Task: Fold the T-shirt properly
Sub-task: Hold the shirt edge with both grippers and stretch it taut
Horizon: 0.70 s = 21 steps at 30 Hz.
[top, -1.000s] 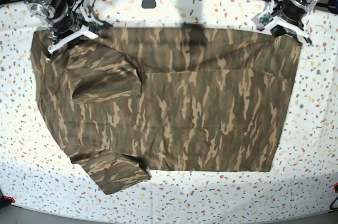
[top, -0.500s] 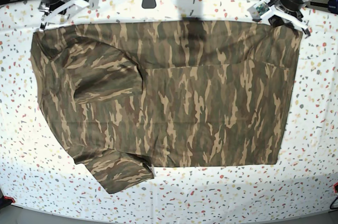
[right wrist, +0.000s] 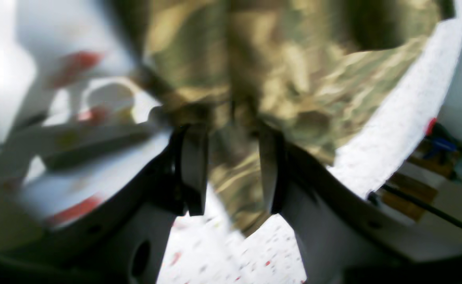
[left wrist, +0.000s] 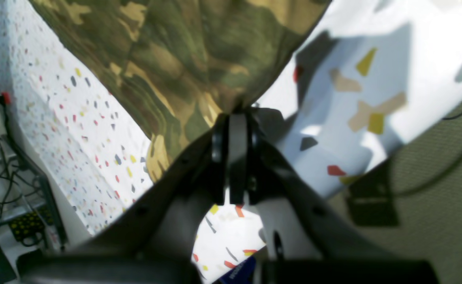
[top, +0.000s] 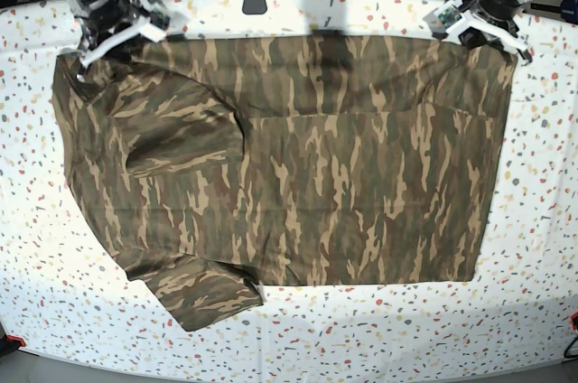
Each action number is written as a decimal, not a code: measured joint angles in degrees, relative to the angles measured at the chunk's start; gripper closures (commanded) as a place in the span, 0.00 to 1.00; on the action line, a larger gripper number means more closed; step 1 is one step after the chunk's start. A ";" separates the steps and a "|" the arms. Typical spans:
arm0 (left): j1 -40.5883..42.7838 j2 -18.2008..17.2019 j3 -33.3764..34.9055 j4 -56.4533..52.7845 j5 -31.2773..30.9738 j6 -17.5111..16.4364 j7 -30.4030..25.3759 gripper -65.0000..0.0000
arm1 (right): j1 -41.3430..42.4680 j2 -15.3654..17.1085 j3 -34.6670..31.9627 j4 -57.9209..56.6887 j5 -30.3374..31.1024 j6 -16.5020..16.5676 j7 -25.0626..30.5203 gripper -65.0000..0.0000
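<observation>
The T-shirt (top: 289,166) lay spread across the speckled table (top: 542,220), one sleeve folded inward at nine o'clock and another poking out at seven o'clock. The left gripper (left wrist: 233,118) was pinched together on the shirt's corner at one o'clock, probably holding that edge taut. The right gripper (right wrist: 231,130), at eleven o'clock, had its jaws apart with cloth lying between them, which reads as a corner being let go or about to be taken; which of the two could not be told. The base view showed only the overall layout; the wrist views alone revealed how each jaw stood on the fabric.
</observation>
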 measured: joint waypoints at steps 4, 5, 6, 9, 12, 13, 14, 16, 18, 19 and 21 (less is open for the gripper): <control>0.00 0.00 0.00 0.00 0.00 0.13 -0.02 1.00 | 2.73 -0.07 0.00 -4.48 3.52 0.42 1.29 0.66; 0.02 0.00 0.00 0.00 0.00 0.13 -0.02 1.00 | 2.71 -0.04 0.00 -5.09 4.00 1.79 0.96 0.66; 0.02 0.02 0.00 0.00 0.00 0.11 -0.02 1.00 | 2.67 0.00 0.00 -5.14 5.05 2.36 0.92 0.66; 0.02 0.00 0.00 0.00 0.00 0.11 -0.02 1.00 | 2.67 0.00 0.00 -4.50 6.34 3.34 0.31 0.66; 0.02 0.00 0.00 0.00 0.00 0.13 0.00 1.00 | 2.62 -0.02 -0.02 -2.23 6.73 3.63 -0.79 0.66; 0.02 0.02 0.00 0.00 0.00 0.13 0.00 1.00 | 2.56 -0.04 -0.07 -1.27 6.86 3.63 -1.49 0.66; 0.02 0.04 0.00 0.00 0.00 0.15 -0.02 1.00 | 2.54 -0.11 -0.07 -0.17 6.93 3.56 -2.16 0.66; 0.02 0.00 0.00 0.00 0.00 0.13 -0.02 1.00 | 2.56 -0.09 -0.07 2.05 6.82 3.39 -2.47 0.66; 0.02 0.00 0.00 0.00 0.00 0.13 -0.02 1.00 | 2.69 -0.11 -0.07 3.43 8.22 3.41 -2.25 0.66; 0.02 0.00 0.00 0.00 0.00 0.13 0.00 1.00 | 2.69 -0.11 -0.07 3.56 9.60 3.91 -2.16 0.66; 0.02 0.00 0.00 0.00 0.00 0.13 0.00 1.00 | 2.67 -0.04 -0.07 3.37 11.76 6.43 -2.47 0.66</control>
